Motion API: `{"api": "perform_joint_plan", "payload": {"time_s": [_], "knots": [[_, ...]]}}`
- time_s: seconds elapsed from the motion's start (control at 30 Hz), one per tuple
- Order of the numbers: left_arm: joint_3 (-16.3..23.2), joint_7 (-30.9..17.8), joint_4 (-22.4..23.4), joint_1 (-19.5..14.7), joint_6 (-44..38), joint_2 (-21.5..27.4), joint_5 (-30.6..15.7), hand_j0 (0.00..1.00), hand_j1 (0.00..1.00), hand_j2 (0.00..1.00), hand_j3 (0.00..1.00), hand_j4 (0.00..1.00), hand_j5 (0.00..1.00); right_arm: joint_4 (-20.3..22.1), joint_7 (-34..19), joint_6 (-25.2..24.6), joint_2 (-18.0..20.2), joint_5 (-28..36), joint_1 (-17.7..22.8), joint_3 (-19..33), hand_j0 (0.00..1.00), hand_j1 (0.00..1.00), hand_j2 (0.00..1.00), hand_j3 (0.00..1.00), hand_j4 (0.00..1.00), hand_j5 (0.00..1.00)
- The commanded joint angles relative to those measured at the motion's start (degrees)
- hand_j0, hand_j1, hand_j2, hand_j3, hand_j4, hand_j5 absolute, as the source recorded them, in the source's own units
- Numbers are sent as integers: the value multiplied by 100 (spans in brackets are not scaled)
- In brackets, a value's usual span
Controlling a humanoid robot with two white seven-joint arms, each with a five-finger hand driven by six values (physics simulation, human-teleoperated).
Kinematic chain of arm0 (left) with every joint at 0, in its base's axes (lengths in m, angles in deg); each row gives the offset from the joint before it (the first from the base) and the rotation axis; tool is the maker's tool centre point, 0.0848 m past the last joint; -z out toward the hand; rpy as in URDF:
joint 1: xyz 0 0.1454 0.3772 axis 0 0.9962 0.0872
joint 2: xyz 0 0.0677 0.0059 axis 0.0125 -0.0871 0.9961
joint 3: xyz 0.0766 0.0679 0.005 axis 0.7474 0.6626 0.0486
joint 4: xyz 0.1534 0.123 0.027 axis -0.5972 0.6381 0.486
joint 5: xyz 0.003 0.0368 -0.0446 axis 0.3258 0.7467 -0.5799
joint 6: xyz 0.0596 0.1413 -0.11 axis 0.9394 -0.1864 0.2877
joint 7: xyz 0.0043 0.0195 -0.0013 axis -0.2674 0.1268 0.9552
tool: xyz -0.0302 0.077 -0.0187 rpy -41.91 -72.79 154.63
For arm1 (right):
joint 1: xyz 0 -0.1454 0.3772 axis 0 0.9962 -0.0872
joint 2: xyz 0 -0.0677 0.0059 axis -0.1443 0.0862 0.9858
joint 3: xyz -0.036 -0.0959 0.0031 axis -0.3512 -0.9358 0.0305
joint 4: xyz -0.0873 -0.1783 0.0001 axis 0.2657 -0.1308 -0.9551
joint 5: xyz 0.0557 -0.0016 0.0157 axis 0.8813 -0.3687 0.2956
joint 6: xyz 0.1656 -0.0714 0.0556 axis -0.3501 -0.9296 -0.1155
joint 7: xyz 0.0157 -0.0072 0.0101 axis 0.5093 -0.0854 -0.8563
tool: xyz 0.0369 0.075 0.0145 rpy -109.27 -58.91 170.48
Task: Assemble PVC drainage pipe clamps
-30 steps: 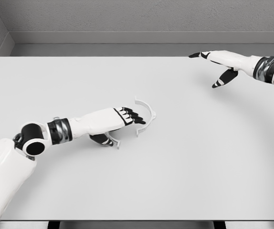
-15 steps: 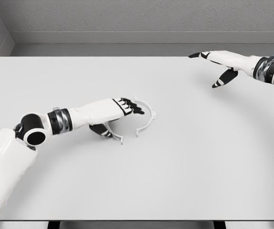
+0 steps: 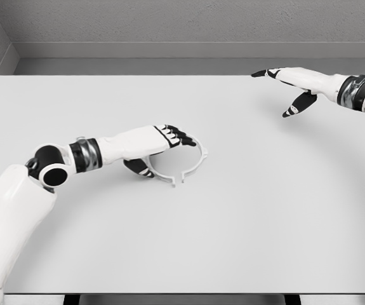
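Two white half-ring clamp pieces lie near the middle of the white table [image 3: 271, 216]. My left hand [image 3: 165, 153] reaches in from the lower left and is shut on the left clamp half [image 3: 160, 178], thumb low and fingers stretched over the top. The right clamp half [image 3: 202, 155] lies flat on the table, its open side facing my hand. The lower ends of the two halves almost meet, so together they outline a ring. My right hand [image 3: 284, 91] hovers over the far right of the table with its fingers spread, holding nothing.
The table's far edge runs along a grey wall at the back. Its front edge crosses the bottom of the view. Nothing else stands on the tabletop.
My left hand has carried its clamp half to the right and slightly up, until its lower end was just short of the other half. The right arm has not moved.
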Motion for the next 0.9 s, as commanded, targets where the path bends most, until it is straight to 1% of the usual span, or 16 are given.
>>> {"api": "perform_joint_plan", "payload": {"time_s": [0.0,0.13,0.2,0.4,0.57,0.63,0.67,0.7,0.73,0.77,0.8,0.83,0.87], "knots": [[9,3,24,0,-16,-58,-19,100,100,100,100,100,100,3,3,-16,3,41,0,10,100,100,100,100,100,100],[1,3,24,-17,-16,-94,-10,100,100,100,100,100,100,3,3,-16,3,41,0,10,100,100,100,100,100,100],[9,3,16,-79,-16,-94,-10,100,100,100,100,100,100,3,3,-16,3,41,0,10,100,100,100,100,100,100],[-8,3,15,-79,-16,-85,-10,100,100,100,100,100,100,3,3,-16,3,41,0,10,100,100,100,100,100,100],[-52,3,-46,-70,-16,21,-54,100,100,100,100,100,100,3,3,-16,3,50,0,10,100,100,100,100,100,100],[-61,3,-116,-88,-16,284,-89,100,100,100,100,100,100,3,3,-16,3,50,-9,10,100,100,100,100,100,100],[-78,3,-301,-88,-16,460,-220,100,100,100,100,100,100,3,3,-16,3,41,-9,10,100,100,100,100,100,100],[-236,3,-398,-114,-16,776,-562,100,100,100,100,100,100,3,3,-16,3,41,-9,10,100,100,100,100,100,100],[-351,3,-406,-237,-16,1066,-967,100,100,100,100,100,100,3,3,-16,3,41,-9,10,100,100,100,100,100,100],[-368,3,-433,-325,-16,1426,-1266,100,100,100,100,100,100,3,3,-16,12,41,0,10,100,100,100,100,100,100],[-368,3,-450,-360,-16,1655,-1521,100,100,100,100,100,100,3,3,-16,12,41,0,10,100,100,100,100,100,100],[-412,3,-538,-360,-16,1875,-1636,100,100,100,100,100,100,3,3,-16,12,50,0,10,100,100,100,100,100,100],[-518,3,-705,-308,-16,1989,-1636,100,100,100,100,100,100,3,3,-16,3,50,-9,10,100,100,100,100,100,100]]}}
